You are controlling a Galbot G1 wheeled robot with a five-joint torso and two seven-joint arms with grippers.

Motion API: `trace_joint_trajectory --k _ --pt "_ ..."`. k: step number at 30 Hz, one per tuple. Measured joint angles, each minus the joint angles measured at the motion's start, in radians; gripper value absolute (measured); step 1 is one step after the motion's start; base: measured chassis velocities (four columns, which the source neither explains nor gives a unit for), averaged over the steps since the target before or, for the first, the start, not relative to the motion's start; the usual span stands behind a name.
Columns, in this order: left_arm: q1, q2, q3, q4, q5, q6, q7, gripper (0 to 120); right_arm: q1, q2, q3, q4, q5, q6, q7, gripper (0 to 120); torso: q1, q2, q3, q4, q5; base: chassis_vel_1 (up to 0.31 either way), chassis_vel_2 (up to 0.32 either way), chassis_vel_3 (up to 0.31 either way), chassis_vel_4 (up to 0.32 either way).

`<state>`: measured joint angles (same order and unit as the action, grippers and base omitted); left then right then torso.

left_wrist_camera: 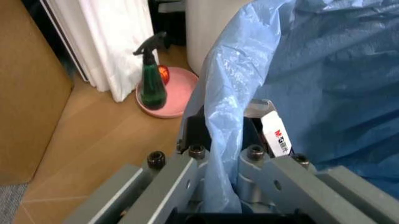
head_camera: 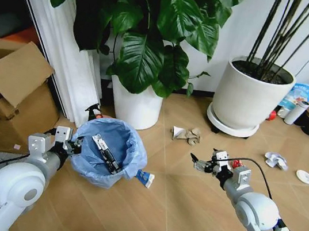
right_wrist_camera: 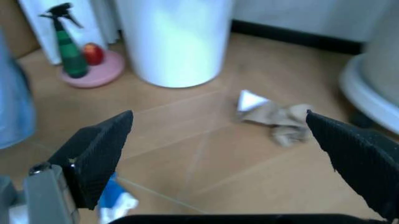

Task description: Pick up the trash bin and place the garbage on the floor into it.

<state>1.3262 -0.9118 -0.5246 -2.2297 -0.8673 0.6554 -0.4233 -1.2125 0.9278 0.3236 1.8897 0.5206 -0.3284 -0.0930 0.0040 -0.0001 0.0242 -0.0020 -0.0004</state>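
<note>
- My left end effector [head_camera: 74, 145] pinches the near rim of the bin [head_camera: 108, 150]. In the left wrist view my fingers [left_wrist_camera: 262, 140] are closed on the blue bag [left_wrist_camera: 311, 70] and the rim under it.
- I think I hold it by the rim so the open top faces up and stuff can drop in.
- The bin is held up above the floor [head_camera: 175, 211], just in front of the white pot [head_camera: 137, 106] with the big green plant.
- Some dark flat trash [head_camera: 106, 153] already lies inside the bag.
- My right end effector [head_camera: 202, 163] hangs open wide above the floor, holding nothing. In the right wrist view its two black fingers [right_wrist_camera: 96, 151] stand far apart.
- It points at the crumpled brown and white paper [head_camera: 187, 135], which lies on the floor between the two white pots. I think wide fingers make it easy to fit around that lump.
- A blue and white wrapper [head_camera: 145, 178] lies on the floor, apart from the bin's bag.
- More white crumpled paper [head_camera: 276, 160] lies far off to my right, near the second pot [head_camera: 243, 102].
- A green spray bottle [right_wrist_camera: 70, 51] stands on a pink dish [right_wrist_camera: 100, 72] by the curtain. It is not trash, so I leave it.
- Most of the trash is not yet in the bin.
</note>
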Motion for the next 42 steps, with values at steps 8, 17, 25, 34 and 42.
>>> trace_joint_trajectory --k 8,17,25,34,42 --pt "0.026 -0.017 -0.025 -0.006 0.004 -0.002 -0.007 0 0.130 -0.033 -0.201 -0.200 -0.019 0.102 -0.161 100 0.000 0.000 0.000 -0.0003 -0.0003 0.000 0.000 0.000 0.000" --pt "0.027 -0.030 -0.027 -0.001 0.009 -0.006 -0.008 0 0.331 0.017 -0.492 -0.470 -0.039 0.152 -0.221 100 0.000 0.000 0.000 -0.0004 0.0000 0.004 -0.008 -0.004 0.012" --pt "0.031 -0.022 -0.033 -0.008 0.007 -0.008 -0.008 0 0.444 0.086 -0.592 -0.599 -0.049 0.158 -0.245 100 0.000 0.000 0.000 0.0000 0.0000 0.000 0.000 0.000 0.000" --pt "0.016 -0.010 -0.030 -0.005 0.000 -0.009 -0.009 0 0.517 0.166 -0.683 -0.728 -0.056 0.163 -0.250 100 0.000 0.000 0.000 -0.0003 -0.0004 0.000 0.000 0.000 0.000" --pt "0.008 -0.011 -0.027 -0.001 -0.002 -0.009 -0.009 0 0.527 0.206 -0.689 -0.779 -0.068 0.170 -0.249 99 0.000 0.000 0.000 -0.0002 -0.0004 0.000 0.000 0.000 0.000"
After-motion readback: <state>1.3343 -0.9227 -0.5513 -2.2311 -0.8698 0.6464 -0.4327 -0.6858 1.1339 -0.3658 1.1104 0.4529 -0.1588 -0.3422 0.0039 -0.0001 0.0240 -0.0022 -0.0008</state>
